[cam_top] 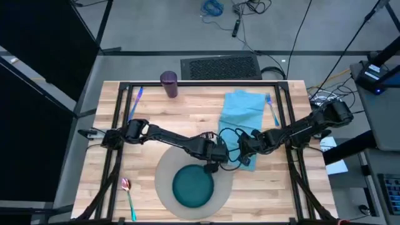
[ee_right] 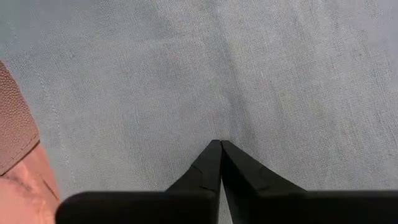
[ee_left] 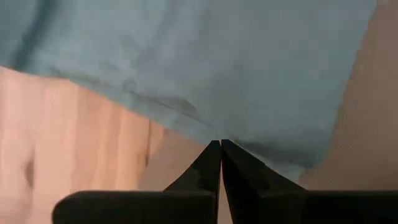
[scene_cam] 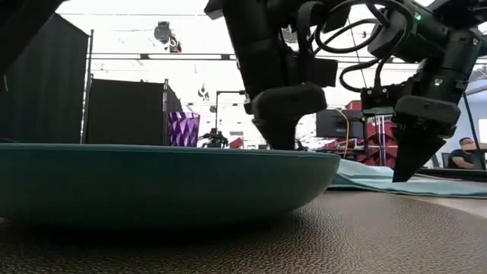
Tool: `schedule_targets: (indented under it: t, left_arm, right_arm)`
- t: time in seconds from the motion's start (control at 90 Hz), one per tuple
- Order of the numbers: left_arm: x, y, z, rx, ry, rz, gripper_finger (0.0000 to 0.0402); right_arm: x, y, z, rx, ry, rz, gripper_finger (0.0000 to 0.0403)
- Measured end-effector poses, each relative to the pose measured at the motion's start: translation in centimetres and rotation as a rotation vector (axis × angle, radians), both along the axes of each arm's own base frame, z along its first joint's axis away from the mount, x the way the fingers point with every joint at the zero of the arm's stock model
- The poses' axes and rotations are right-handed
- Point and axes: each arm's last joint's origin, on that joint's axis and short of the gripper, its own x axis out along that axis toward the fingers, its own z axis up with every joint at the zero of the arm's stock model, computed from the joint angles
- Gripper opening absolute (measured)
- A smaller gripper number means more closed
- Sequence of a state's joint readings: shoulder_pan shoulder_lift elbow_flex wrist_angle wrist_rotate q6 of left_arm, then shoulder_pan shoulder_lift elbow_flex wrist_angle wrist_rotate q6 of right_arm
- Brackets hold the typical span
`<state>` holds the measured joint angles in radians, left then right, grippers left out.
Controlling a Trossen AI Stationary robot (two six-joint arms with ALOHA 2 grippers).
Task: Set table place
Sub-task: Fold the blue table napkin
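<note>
A light blue napkin (cam_top: 242, 112) lies flat on the table (cam_top: 156, 125), its near end by the round grey mat (cam_top: 164, 181). The mat carries a teal plate (cam_top: 190, 187). My left gripper (cam_top: 217, 159) is shut at the napkin's near edge, just beyond the plate. My right gripper (cam_top: 242, 150) is shut on the napkin's near part. A purple cup (cam_top: 169, 83) stands at the far edge. A blue knife (cam_top: 136, 100) lies far left, a blue fork (cam_top: 272, 107) lies right of the napkin, and a spoon (cam_top: 128, 194) lies near left. My left gripper (ee_left: 221, 143) meets the napkin's near edge (ee_left: 205, 127) with its closed fingertips, coming from above. The cloth lies slack, partly on wood and partly on the mat. One layer or several, I cannot tell. My right gripper (ee_right: 221, 143) has its closed fingertips on the napkin's upper face (ee_right: 227, 118), inside the edge, pointing down. A faint crease runs away from the tips. In the low view the tips (scene_cam: 403, 176) reach the flat cloth (scene_cam: 365, 181), which stays on the table.
A black keyboard-like mat (cam_top: 220, 65) lies on the floor beyond the table's far edge. Cables loop between the two wrists above the napkin. Bare wood shows left of the napkin and right of the mat.
</note>
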<state>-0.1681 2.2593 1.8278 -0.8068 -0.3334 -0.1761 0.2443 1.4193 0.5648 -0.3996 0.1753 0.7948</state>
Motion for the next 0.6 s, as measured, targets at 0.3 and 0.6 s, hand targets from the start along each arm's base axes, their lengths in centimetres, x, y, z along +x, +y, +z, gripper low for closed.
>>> schedule_targets:
  t: [0.3,0.6]
  left_arm:
    - [0.9,0.9,0.4,-0.019,-0.076,-0.016,0.0000]
    - [0.3,-2.6,0.3,-0.257,-0.032,-0.166,0.0000]
  right_arm:
    - [0.0,0.0,0.0,0.000,0.000,0.000,0.0000]
    - [0.0,0.0,0.0,-0.003,0.002,0.004,0.0000]
